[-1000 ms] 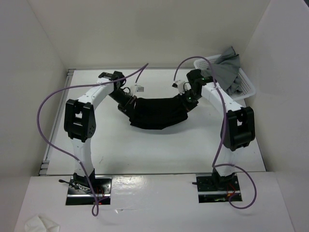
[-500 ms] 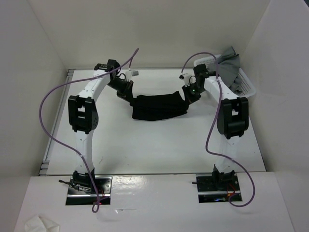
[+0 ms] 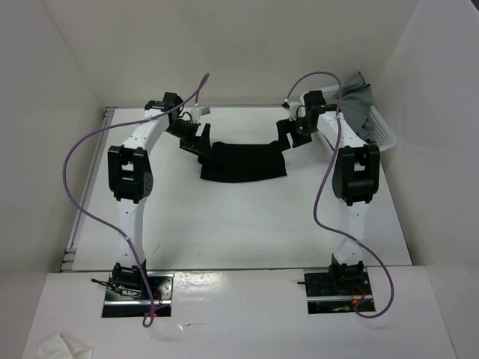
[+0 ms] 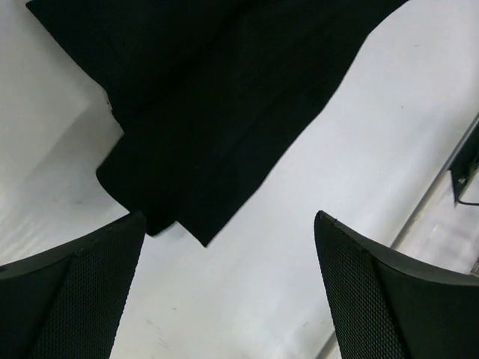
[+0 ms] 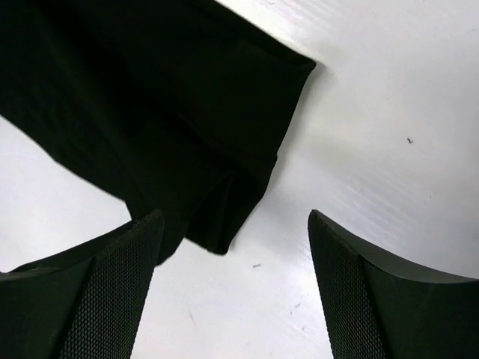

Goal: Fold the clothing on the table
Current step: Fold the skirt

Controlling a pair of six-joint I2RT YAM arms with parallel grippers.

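You've got the black clothing (image 3: 243,162) lying flat on the tabletop (image 3: 247,224), far middle, folded into a layered strip with the edges stacked at both ends. Left claw (image 4: 228,218) and right claw (image 5: 233,215) are spread wide, one at each end, gripping nothing.

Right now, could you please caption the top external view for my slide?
The left hand and right hand, both open, flank the black clothing lying on the white table.
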